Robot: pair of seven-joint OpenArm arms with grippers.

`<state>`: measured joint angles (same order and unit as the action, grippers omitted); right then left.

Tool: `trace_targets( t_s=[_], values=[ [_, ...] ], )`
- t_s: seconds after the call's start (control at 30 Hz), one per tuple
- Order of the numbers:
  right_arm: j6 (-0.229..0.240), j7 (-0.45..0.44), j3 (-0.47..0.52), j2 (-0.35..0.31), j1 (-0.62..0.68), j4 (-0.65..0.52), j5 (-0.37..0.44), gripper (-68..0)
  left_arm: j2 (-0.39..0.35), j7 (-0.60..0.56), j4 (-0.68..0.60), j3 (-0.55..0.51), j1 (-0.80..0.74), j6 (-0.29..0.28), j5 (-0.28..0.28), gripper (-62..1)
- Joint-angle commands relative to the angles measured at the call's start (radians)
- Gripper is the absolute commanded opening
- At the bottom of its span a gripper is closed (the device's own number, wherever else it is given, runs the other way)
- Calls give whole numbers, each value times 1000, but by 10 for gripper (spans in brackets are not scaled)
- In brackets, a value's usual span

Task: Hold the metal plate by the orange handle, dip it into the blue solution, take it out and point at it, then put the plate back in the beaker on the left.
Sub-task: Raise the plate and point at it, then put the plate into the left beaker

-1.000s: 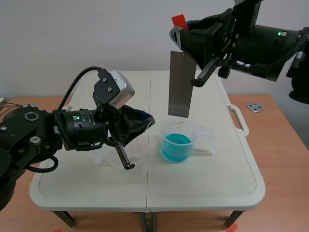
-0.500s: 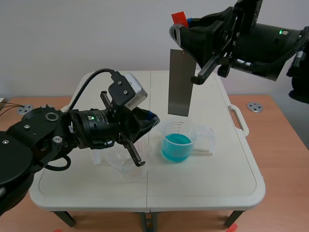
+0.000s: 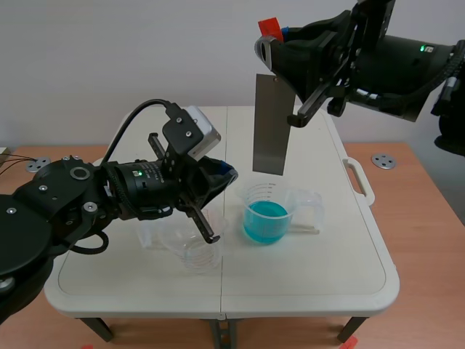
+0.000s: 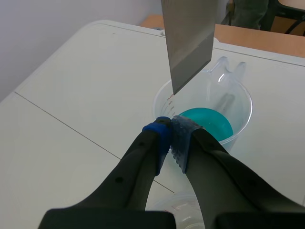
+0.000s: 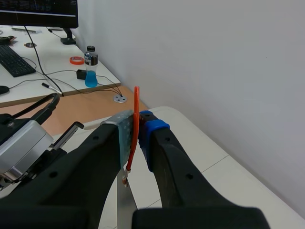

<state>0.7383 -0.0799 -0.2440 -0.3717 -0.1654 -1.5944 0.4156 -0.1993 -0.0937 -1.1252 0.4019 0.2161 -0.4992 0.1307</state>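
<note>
Now R gripper (image 5: 138,125) clamped on orange handle (image 3: 269,30), metal plate (image 3: 272,127) hanging over blue-solution beaker (image 3: 249,196); L gripper (image 4: 172,136) pinched empty, aimed at plate

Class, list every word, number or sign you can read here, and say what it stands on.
No text reads clearly.
Beaker of blue solution: reddish scale marks on its wall, too small to read.
Monitor: screen lines, too blurred.
Metal plate: no marking seen.

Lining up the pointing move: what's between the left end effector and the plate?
Nothing: left wrist view shows open air from the left end effector to the plate; the beaker sits below.
</note>
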Motion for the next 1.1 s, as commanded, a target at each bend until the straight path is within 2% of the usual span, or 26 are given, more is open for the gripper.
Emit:
trace_targets(
  t_s=[0.0,0.17,0.27,0.43,0.63,0.77,0.9,1.07],
  values=[
    [7,-16,10,-7,-17,-17,19,-662,7,-14,-14,2,14,0,-12,-594],
    [7,-15,10,-7,-18,-17,19,-662,-14,-16,-14,-2,14,8,-13,-594],
    [7,-16,10,-7,-18,-17,19,-662,-51,-23,-20,-20,10,8,-17,-594],
    [7,-16,10,-7,-18,-17,19,-662,-170,-55,-135,-139,-98,7,-92,-594],
    [7,-15,10,-7,-18,-17,19,-662,-341,-127,-313,-358,-350,8,-121,-594],
    [7,-16,9,-7,-18,-17,19,-662,-433,-204,-378,-531,-564,8,-150,-594],
    [7,-16,8,-5,-18,-17,19,-662,-479,-309,-388,-697,-780,8,-150,-594],
    [7,-16,-16,-5,-26,-17,19,-662,-485,-399,-387,-860,-1050,8,-150,-594]
  ],
)
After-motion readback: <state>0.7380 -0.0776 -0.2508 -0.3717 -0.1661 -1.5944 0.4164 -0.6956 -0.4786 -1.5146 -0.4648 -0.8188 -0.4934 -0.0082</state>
